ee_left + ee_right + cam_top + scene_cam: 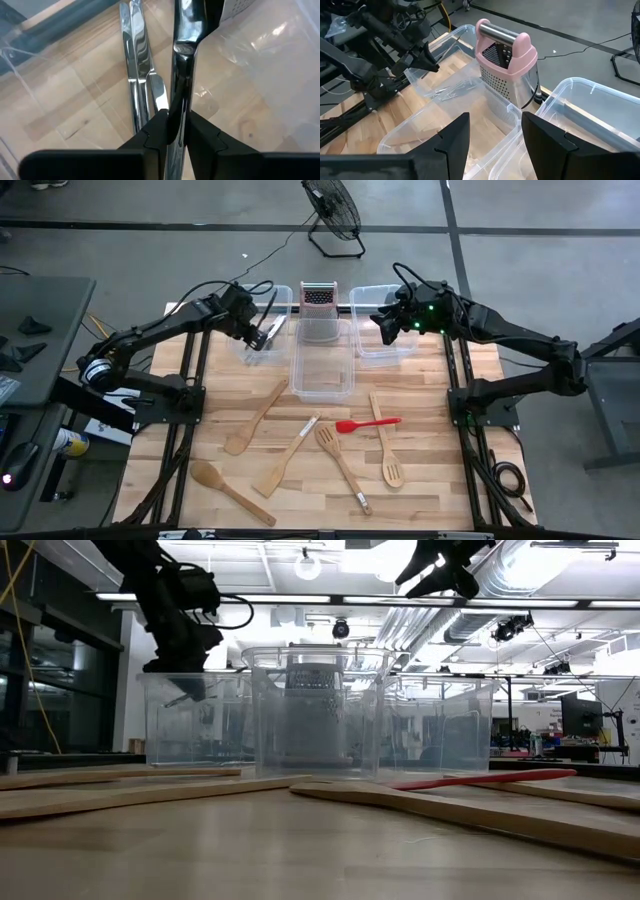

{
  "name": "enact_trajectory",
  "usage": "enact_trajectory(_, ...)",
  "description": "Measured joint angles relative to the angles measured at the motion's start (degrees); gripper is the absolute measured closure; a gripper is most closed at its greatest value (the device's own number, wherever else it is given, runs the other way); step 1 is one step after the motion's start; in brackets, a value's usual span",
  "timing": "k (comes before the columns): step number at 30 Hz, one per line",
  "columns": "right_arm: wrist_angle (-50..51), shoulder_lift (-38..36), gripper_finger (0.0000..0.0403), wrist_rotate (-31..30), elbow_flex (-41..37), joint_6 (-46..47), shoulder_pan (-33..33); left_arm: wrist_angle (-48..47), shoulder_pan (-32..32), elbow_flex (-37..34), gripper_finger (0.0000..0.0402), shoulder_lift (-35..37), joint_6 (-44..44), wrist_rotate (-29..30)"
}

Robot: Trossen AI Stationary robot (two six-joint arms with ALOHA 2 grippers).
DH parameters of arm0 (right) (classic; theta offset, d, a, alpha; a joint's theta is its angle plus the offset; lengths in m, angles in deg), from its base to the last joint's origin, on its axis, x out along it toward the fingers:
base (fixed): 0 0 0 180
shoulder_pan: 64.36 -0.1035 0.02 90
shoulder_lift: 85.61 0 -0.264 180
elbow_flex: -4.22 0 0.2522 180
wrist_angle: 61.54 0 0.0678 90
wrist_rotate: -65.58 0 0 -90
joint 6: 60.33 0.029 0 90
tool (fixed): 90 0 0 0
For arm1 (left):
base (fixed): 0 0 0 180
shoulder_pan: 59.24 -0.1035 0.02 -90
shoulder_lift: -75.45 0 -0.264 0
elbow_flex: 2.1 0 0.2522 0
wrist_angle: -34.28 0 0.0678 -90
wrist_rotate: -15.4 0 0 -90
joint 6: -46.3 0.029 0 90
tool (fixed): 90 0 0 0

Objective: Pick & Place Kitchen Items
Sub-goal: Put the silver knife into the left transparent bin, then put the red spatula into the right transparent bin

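In the high view, the left arm reaches from the table's left edge to the left clear bin, with the left gripper over the silver cutlery lying in that bin. The right arm extends from the right side, its right gripper held above the right clear bin. Between them stands the middle bin, with the box grater at its far end. On the wooden table, nearer than the bins, lie the pale wooden utensils and the red spatula, all well apart from both grippers. The low view shows the left gripper lowered to the rim of the left bin, while the right gripper hangs high above the bins; the wooden handles and the red spatula lie flat in the foreground. The left wrist view alone shows the grip: the left gripper has its fingers drawn narrow around a silver utensil, which stands steeply between them, and two more silver pieces lie side by side on the bin floor just beside it. The right wrist view shows the right gripper with its fingers set apart and nothing between them, above the right bin, facing the pink-topped grater and the left gripper farther off.
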Motion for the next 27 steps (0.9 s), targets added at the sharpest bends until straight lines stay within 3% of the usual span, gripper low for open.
enact_trajectory(4,0.43,0.00,0.0231,0.02,0.00,0.17,0.00,-0.34,0.00,0.00,0.0323,0.00,0.04,0.26)
enact_trajectory(14,1.07,0.00,0.0231,-0.85,0.00,0.21,0.00,-0.14,-0.01,0.01,0.0315,0.31,1.51,0.52)
enact_trajectory(22,6.94,0.00,0.0231,6.42,0.00,-2.87,-0.05,-6.79,0.00,9.30,0.0314,0.96,1.52,2.01)
enact_trajectory(27,8.19,-0.51,0.0231,16.20,0.00,-7.51,-0.07,-10.90,0.02,17.20,0.0314,1.16,1.27,1.99)
